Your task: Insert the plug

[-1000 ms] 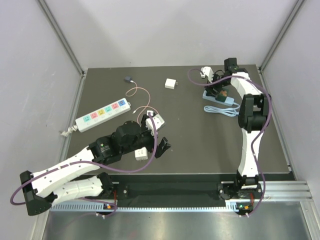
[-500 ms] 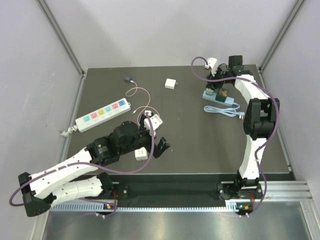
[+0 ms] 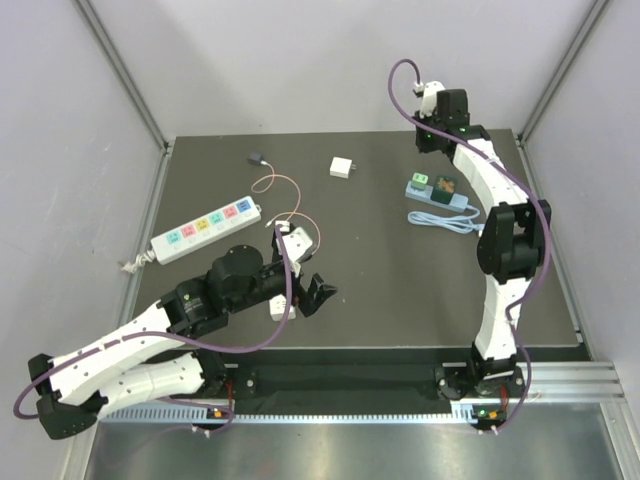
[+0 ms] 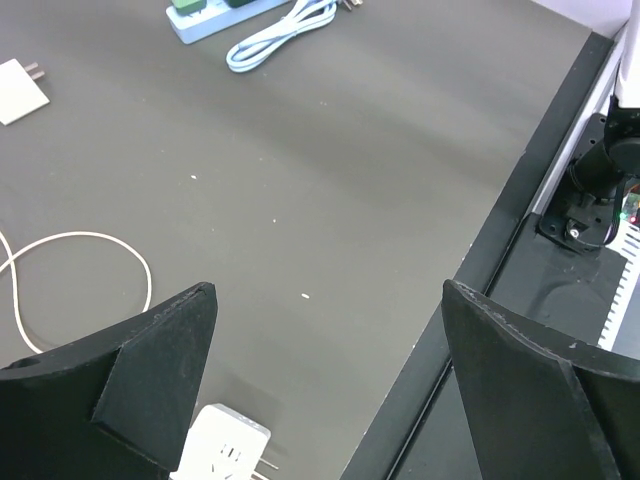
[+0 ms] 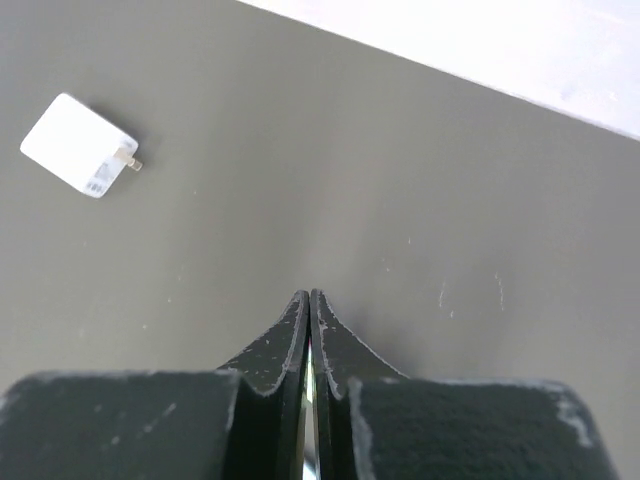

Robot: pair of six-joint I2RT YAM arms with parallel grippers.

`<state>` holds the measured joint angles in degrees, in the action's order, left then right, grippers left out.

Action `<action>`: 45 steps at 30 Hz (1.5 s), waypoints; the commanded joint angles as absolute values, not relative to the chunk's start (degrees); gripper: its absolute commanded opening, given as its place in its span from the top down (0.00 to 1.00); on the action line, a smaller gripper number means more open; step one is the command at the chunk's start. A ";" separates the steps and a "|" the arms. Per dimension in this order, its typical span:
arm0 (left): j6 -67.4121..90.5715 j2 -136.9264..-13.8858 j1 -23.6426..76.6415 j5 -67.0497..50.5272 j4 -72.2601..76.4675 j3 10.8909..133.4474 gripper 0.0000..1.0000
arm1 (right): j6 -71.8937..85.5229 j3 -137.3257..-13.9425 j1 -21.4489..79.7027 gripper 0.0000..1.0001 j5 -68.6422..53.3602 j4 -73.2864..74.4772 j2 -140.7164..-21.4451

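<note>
while left gripper [image 4: 328, 292] gapes | white plug [image 4: 228, 452] cut off — right gripper [image 5: 308, 300] closed

The table [image 3: 380, 270] is showing a matt, dark grey top, faintly speckled and scuffed in the wrist views. The long power strip [image 3: 205, 230] is looking like smooth white plastic with a slight sheen. To the right of the power strip, the small charger [image 3: 343, 167] is reading as smooth white plastic with metal prongs. Farther right, the pale blue strip [image 3: 440, 196] and its coiled cable [image 3: 445, 222] are appearing as smooth plastic. The fingers [image 4: 150, 370] of the left gripper [image 4: 328, 288] are showing matt black with a fine grain. Those of the right gripper [image 5: 309, 297] are looking rougher, chalky along the edges. In front of the power strip, the rail [image 3: 350, 450] is gleaming as brushed metal.
</note>
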<state>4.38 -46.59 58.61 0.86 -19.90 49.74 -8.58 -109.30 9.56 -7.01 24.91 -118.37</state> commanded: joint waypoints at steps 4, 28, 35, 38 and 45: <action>4.57 -45.79 58.89 0.35 -16.96 49.40 0.02 | -1.24 -111.01 10.63 1.00 2.37 32.07 -118.74; 4.31 -46.67 58.89 1.14 -16.96 49.22 0.02 | 2.81 -106.61 10.37 1.00 3.42 33.66 -124.89; 4.66 -46.32 58.80 1.05 -16.88 49.22 0.02 | 2.46 -107.84 10.37 1.00 2.81 34.98 -123.75; 5.01 -45.79 58.80 1.14 -16.52 49.04 0.02 | 2.29 -109.94 10.37 1.00 2.11 35.50 -122.79; 7.81 -45.09 58.89 2.72 -16.43 50.10 0.02 | 2.29 -115.93 10.37 1.00 1.67 39.46 -120.94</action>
<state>5.58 -46.39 58.61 1.17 -19.70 49.36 2.57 -113.06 10.33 1.85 38.15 -123.17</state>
